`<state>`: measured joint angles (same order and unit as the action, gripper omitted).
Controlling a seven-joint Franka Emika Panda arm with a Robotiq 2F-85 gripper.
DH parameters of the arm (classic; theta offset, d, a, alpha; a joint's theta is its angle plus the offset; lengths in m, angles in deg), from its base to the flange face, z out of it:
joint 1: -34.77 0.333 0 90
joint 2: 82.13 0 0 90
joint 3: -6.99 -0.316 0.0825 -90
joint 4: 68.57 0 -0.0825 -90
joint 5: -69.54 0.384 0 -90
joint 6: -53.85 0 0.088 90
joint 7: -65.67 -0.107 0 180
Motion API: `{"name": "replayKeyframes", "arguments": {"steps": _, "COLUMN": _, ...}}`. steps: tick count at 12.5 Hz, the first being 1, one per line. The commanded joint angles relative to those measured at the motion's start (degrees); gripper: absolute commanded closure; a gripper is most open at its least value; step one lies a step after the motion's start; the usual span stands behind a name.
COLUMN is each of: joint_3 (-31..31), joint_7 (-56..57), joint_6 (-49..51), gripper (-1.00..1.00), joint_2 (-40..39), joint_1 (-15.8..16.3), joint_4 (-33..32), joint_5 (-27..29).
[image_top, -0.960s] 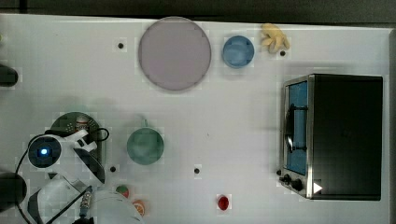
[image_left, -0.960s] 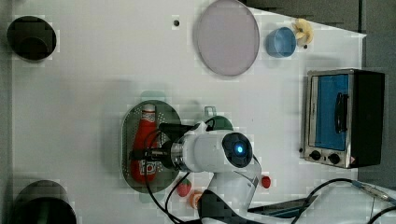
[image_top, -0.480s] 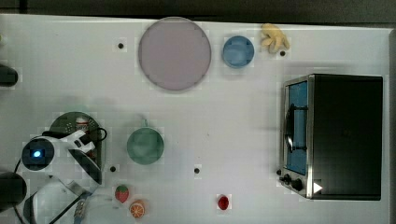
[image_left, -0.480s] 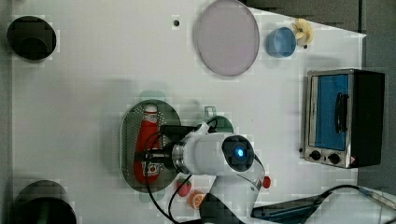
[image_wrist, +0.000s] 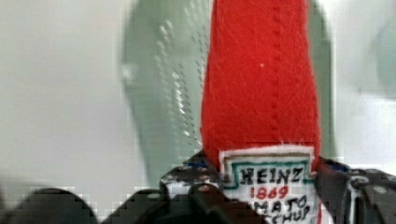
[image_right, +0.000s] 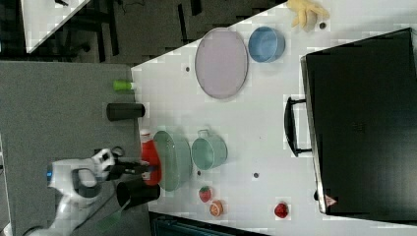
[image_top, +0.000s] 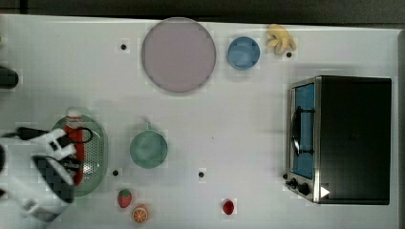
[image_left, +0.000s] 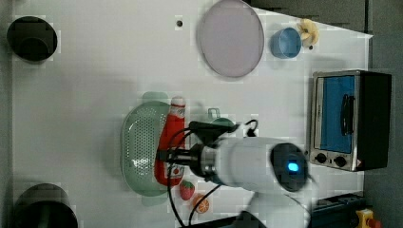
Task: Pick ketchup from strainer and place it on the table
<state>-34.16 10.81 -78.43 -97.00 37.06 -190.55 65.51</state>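
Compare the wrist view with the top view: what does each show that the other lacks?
Wrist view alone: the ketchup's label lettering, with the tool closed around the label. Top view alone: the purple plate, blue bowl, toaster oven and small fruits along the table. Both: the ketchup above the strainer.

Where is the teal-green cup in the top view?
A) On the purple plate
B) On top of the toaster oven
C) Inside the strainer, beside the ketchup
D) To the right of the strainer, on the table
D: in the top view, the teal-green cup stands on the table to the right of the strainer, apart from it.
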Motion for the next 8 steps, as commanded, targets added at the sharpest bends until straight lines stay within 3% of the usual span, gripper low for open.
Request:
{"name": "replayKeyframes", "arguments": {"steps": 1, "joint_3": 1.07, "joint_7": 1.51, "joint_6": 4.57, "gripper": -0.21, "joint_2": 3.34, "joint_1": -3.13, "joint_4": 7.24, "joint_5": 1.37}}
{"name": "replayKeyframes", "arguments": {"steps": 5, "joint_3": 6.08, "joint_7": 9.75, "joint_6": 15.63, "gripper": -0.21, "joint_2": 2.63, "joint_1": -6.48, "joint_4": 15.66, "joint_5": 1.37}}
{"name": "replayKeyframes", "arguments": {"steps": 8, "joint_3": 12.6, "joint_7": 18.11, "joint_6": 17.69, "gripper": -0.21, "joint_2": 1.22, "joint_1": -8.21, "joint_4": 19.69, "joint_5": 1.35}}
